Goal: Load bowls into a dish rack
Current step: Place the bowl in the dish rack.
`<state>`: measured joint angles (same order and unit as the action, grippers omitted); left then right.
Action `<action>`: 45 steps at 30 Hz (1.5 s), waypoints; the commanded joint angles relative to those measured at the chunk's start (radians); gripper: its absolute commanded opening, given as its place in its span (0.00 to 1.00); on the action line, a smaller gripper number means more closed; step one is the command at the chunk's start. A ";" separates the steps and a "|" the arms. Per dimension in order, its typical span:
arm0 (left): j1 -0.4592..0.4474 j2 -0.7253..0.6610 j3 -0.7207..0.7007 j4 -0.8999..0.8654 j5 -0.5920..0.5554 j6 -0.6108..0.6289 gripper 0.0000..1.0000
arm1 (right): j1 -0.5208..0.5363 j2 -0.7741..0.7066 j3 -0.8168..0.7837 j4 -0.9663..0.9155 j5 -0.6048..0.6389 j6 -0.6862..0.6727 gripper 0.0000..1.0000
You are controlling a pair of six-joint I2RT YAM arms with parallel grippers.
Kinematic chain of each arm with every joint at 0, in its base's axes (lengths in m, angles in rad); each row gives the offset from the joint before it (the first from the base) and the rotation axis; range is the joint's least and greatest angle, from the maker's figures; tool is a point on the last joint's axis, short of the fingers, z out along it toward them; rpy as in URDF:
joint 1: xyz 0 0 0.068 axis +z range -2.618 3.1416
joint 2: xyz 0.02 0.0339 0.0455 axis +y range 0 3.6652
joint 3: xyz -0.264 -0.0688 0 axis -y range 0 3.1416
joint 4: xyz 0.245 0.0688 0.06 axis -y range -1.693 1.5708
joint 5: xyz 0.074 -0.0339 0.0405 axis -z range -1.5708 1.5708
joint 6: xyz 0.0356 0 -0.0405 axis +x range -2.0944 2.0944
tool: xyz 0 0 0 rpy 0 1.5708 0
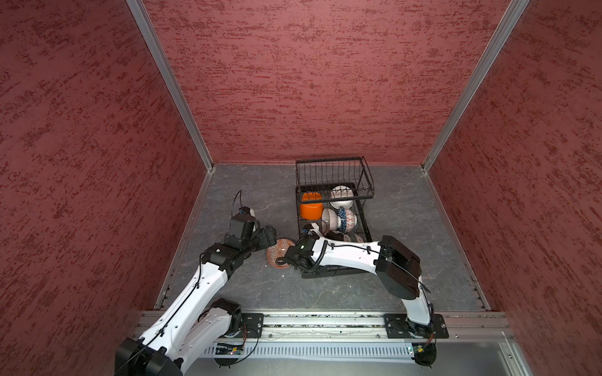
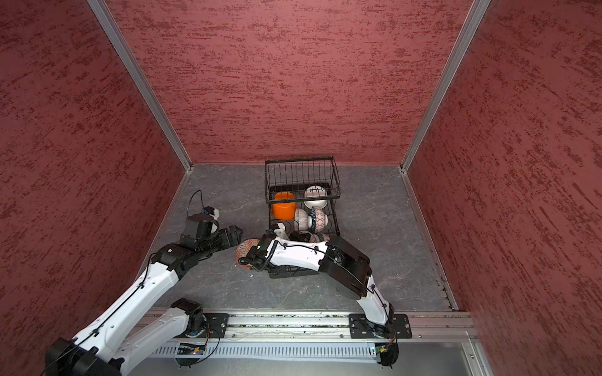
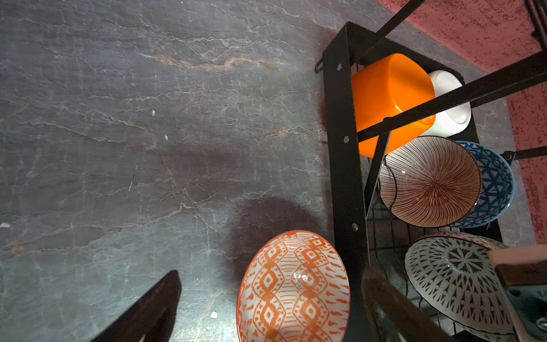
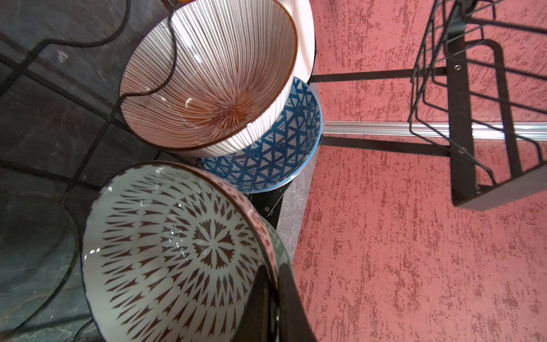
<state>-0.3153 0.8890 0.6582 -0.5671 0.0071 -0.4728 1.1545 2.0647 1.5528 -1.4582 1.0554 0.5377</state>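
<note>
Your right end effector (image 4: pixel 273 275) is pinched shut on the rim of the starburst bowl (image 4: pixel 177 251), one finger inside and one outside; that bowl is tilted at the near end of the rack (image 3: pixel 343 148), just near of the striped bowl (image 4: pixel 207 88) and the blue bowl (image 4: pixel 281 148); whether it already rests on the wires I cannot tell. You look to be seating it; lower until it settles between the slot wires, leaning like its neighbours; then open slowly and draw straight off the rim, so nothing nudges the striped bowl. Your left end effector (image 3: pixel 270 275) is spread wide and empty, hovering by the diamond bowl (image 3: pixel 293 290), which sits upright on the table (image 3: pixel 118 148) just left of the rack; go for it only once the right arm is clear.
</note>
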 commanded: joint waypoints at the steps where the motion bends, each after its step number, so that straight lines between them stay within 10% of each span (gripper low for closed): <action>1: 0.011 -0.004 -0.009 0.009 0.015 0.019 0.95 | -0.007 0.027 0.022 -0.010 0.014 0.013 0.00; 45: 0.049 -0.021 -0.036 0.029 0.054 0.026 0.95 | 0.048 0.105 0.122 0.053 -0.131 -0.082 0.00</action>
<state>-0.2749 0.8814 0.6338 -0.5587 0.0517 -0.4618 1.1835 2.1433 1.6585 -1.4727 1.0481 0.4362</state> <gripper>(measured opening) 0.951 0.077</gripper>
